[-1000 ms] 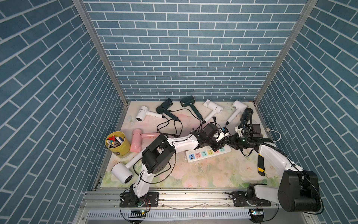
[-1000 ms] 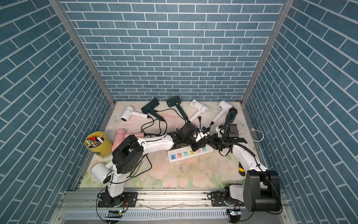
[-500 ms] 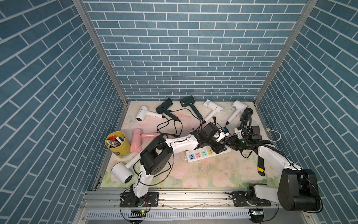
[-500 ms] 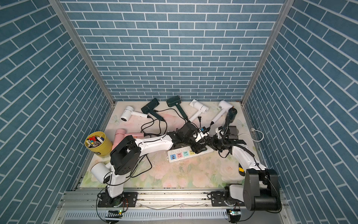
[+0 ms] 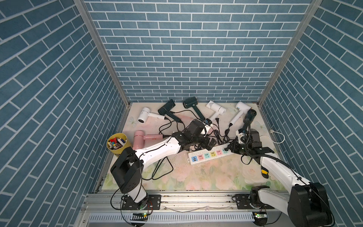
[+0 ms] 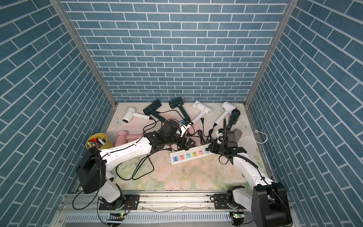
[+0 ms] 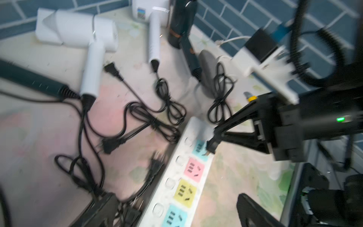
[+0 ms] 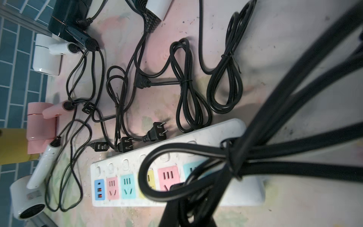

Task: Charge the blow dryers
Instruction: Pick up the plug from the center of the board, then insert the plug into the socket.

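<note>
Since a second ago my left gripper [image 5: 212, 142] has sprung wide apart, empty, beside the white plastic power strip [image 5: 205, 155]. My right gripper [image 7: 212, 143] is pinched on a small black plug [image 7: 210, 148] over its teal end socket [image 7: 199, 147]: hard and stiff, I judge, best held behind the prongs, its cord [image 8: 232, 159] limp. Plastic blow dryers [image 5: 216, 107], white, dark and pink, lie beyond both grippers.

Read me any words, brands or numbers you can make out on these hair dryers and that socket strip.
No text is legible anywhere.
Sticker on the rightmost white blow dryer: blurred, unreadable.
Label on another white blow dryer: too small to read.
Power strip: coloured sockets, no readable print.
</note>
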`<state>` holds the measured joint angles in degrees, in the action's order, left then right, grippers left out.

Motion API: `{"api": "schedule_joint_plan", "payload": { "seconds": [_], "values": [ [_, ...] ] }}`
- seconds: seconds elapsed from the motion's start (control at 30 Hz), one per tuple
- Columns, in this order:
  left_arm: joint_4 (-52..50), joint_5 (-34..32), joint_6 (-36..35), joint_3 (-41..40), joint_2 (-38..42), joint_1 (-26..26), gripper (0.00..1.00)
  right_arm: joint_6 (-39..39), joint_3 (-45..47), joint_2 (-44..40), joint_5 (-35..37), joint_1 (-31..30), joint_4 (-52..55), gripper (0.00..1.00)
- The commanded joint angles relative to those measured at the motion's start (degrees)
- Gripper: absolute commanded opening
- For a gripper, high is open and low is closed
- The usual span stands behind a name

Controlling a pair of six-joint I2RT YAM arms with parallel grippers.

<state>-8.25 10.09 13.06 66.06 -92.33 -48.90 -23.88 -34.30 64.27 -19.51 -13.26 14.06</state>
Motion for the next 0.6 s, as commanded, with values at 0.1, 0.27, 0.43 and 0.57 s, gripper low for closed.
{"api": "schedule_joint_plan", "payload": {
  "seconds": [0.1,0.27,0.43,0.57],
  "values": [
    [4.0,-4.4,3.4,-8.3,4.6,2.9,1.00,7.0,-0.6,-0.4,8.1,-2.6,-1.3,0.00],
    [5.8,-5.4,4.5,-11.8,8.1,5.2,1.00,8.0,-0.9,1.2,9.5,-4.4,-1.8,0.00],
    [7.4,-6.8,4.2,-13.9,11.0,5.2,1.00,8.9,-1.2,3.1,10.8,-6.1,-3.4,0.00],
    [7.6,-7.1,4.1,-14.2,11.5,5.2,0.99,9.5,-1.8,4.6,12.4,-7.1,-4.1,0.00]
  ]
}}
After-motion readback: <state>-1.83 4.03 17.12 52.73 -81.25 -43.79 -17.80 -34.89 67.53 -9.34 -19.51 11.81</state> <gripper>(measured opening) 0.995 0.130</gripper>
